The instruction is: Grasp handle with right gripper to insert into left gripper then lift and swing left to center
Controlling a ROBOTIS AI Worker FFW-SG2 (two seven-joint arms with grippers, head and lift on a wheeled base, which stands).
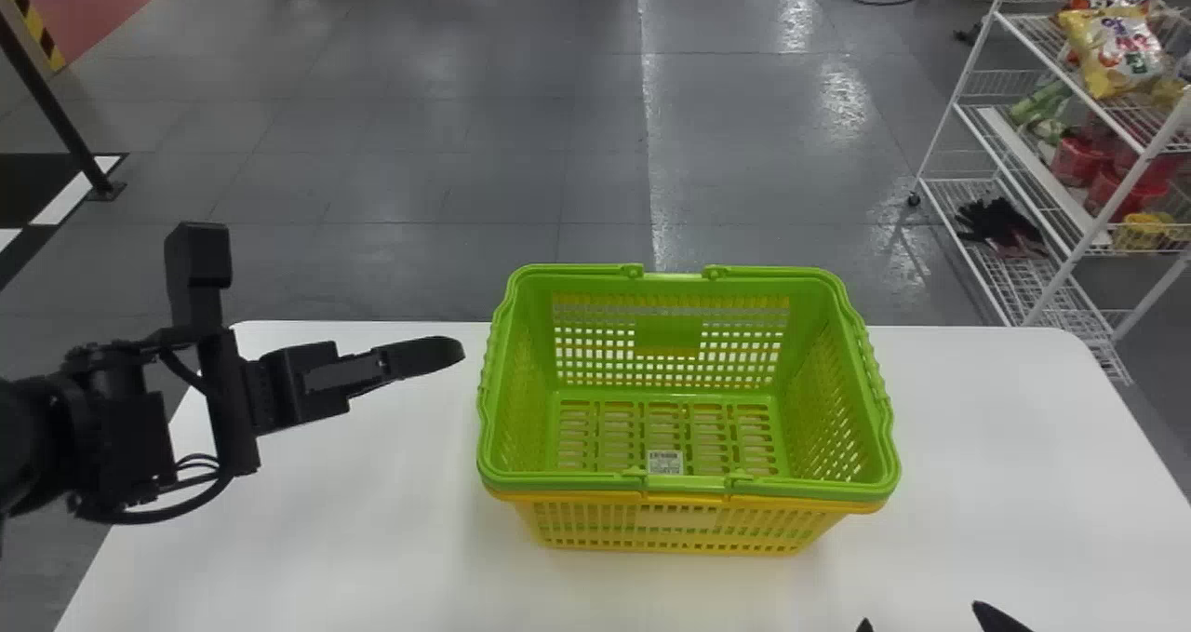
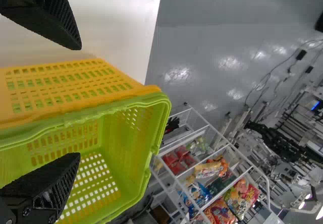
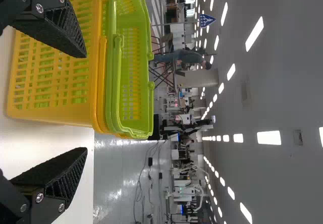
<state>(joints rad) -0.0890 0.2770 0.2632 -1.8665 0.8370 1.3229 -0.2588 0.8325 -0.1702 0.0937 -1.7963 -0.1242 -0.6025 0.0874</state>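
A green basket [image 1: 558,481] sits nested in a yellow basket [image 1: 595,528] on a white tabletop [image 1: 986,427], flanked by the robot's left hand [image 1: 447,353], empty and spread wide, with the right hand [image 1: 921,616] (equally wide, equally empty) on the near side.

A white table [image 1: 326,539] is seen, on which a yellow basket [image 1: 679,525] is set upright, with a green basket [image 1: 668,334] nested inside it. Beyond, to the right, a white wire rack [image 1: 1107,204] is stood on the grey floor [image 1: 419,148]; snack bags [image 1: 1114,50] are held on an upper shelf, and black gloves [image 1: 997,222] are laid on a lower one
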